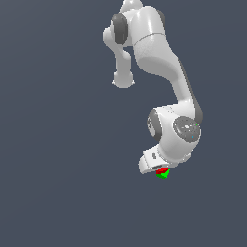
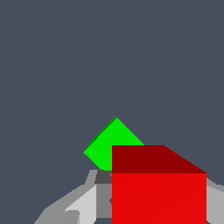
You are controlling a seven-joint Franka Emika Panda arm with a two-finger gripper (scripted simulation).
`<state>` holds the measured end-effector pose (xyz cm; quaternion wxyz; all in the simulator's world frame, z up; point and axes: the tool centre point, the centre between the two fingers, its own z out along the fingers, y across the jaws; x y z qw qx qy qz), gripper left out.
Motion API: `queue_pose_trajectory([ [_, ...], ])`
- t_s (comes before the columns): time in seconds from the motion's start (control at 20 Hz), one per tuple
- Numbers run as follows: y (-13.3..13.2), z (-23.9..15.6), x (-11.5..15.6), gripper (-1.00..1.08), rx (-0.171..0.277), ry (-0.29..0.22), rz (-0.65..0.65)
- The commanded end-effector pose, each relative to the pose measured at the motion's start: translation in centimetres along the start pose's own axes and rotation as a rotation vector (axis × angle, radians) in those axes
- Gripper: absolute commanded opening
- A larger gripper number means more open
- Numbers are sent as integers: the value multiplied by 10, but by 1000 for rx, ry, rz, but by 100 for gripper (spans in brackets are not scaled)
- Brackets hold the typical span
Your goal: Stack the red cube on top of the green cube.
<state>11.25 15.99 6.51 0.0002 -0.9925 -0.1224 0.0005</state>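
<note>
In the wrist view the red cube (image 2: 158,192) fills the space between my gripper's (image 2: 157,208) grey fingers (image 2: 85,203), and the jaws are shut on it. The green cube (image 2: 109,146) lies on the floor just beyond it, turned about 45 degrees to the red cube and partly covered by it. In the exterior view the red cube (image 1: 160,170) peeks out under the white hand (image 1: 152,159), only partly over the green cube (image 1: 164,175). Whether the two cubes touch cannot be told. The fingertips are hidden under the hand in the exterior view.
A flat dark grey-blue floor (image 1: 58,193) surrounds the cubes. The white arm (image 1: 159,58) reaches down from the top of the exterior view, with its base post (image 1: 123,79) behind it.
</note>
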Motion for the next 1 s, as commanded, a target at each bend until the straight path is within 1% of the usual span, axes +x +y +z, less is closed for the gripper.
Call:
queue_pose_trajectory([
  [0.0, -7, 1, 6, -100, -1, 1, 1],
  [0.45, -15, 4, 13, -100, -1, 1, 1],
  [0.5, -15, 4, 13, 100, -1, 1, 1],
  [0.95, -15, 4, 13, 100, -1, 1, 1],
])
